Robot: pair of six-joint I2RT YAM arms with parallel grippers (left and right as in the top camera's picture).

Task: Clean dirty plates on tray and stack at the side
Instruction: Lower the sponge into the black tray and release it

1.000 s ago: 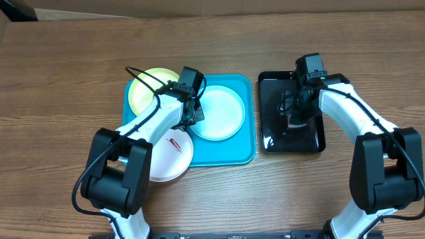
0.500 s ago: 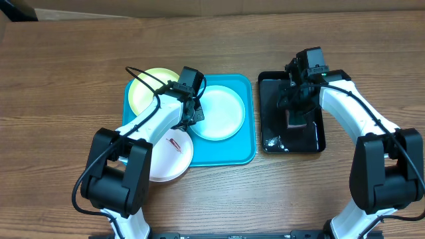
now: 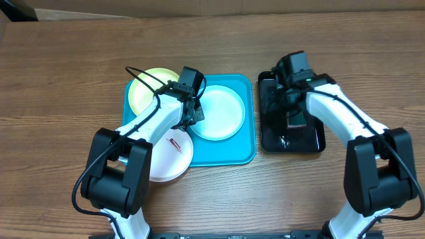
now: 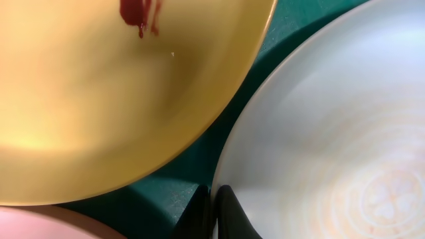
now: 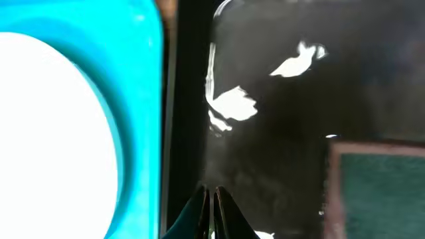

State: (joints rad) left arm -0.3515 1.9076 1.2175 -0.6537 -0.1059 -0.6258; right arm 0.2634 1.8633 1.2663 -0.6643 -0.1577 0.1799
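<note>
Three dirty plates lie on the turquoise tray [image 3: 229, 151]: a yellow-green one [image 3: 147, 89] at the far left, a pale blue one [image 3: 220, 113] in the middle, and a white one [image 3: 169, 158] with a red smudge, overhanging the near-left rim. My left gripper [image 3: 192, 114] is shut on the pale blue plate's [image 4: 319, 133] left rim, one finger on each side. The yellow-green plate [image 4: 99, 86] carries a reddish smudge. My right gripper [image 5: 211, 192] is shut with nothing in it, over the black tray [image 5: 279, 119], next to the turquoise tray's rim [image 5: 143, 99].
A green sponge [image 3: 296, 120] lies in the glossy black tray [image 3: 309, 141], to the right of my right gripper [image 3: 280, 101]. It shows at the right edge as the sponge [image 5: 378, 192] in the right wrist view. Bare wooden table surrounds both trays.
My right gripper has shut and moved left and farther back over the black tray, uncovering the sponge that lies there. The left arm and the plates have not moved.
</note>
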